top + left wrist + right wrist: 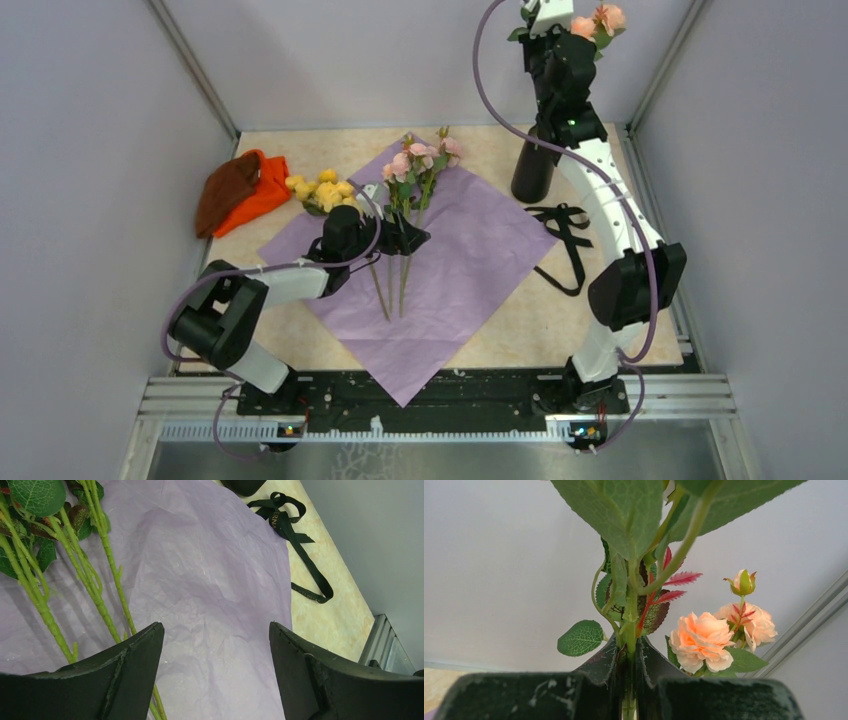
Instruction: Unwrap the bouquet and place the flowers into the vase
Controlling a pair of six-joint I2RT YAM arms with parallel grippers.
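The bouquet lies unwrapped: its lilac paper (440,270) is spread flat on the table, and the black ribbon (565,240) lies loose to its right. Pink flowers (422,158) with long green stems (85,575) rest on the paper, with yellow flowers (322,190) at its back-left edge. My left gripper (412,238) (216,630) hovers open over the paper, the stems running under its left finger. My right gripper (548,14) (630,650) is raised high and shut on the stem of peach flowers (704,640). The black vase (530,172) stands below that arm, partly hidden by it.
An orange-and-brown cloth bundle (240,190) lies at the back left near the wall. Grey walls close the table on three sides. The right arm's cable (490,90) loops above the vase. The ribbon (295,535) lies on bare tabletop beside the paper's right edge.
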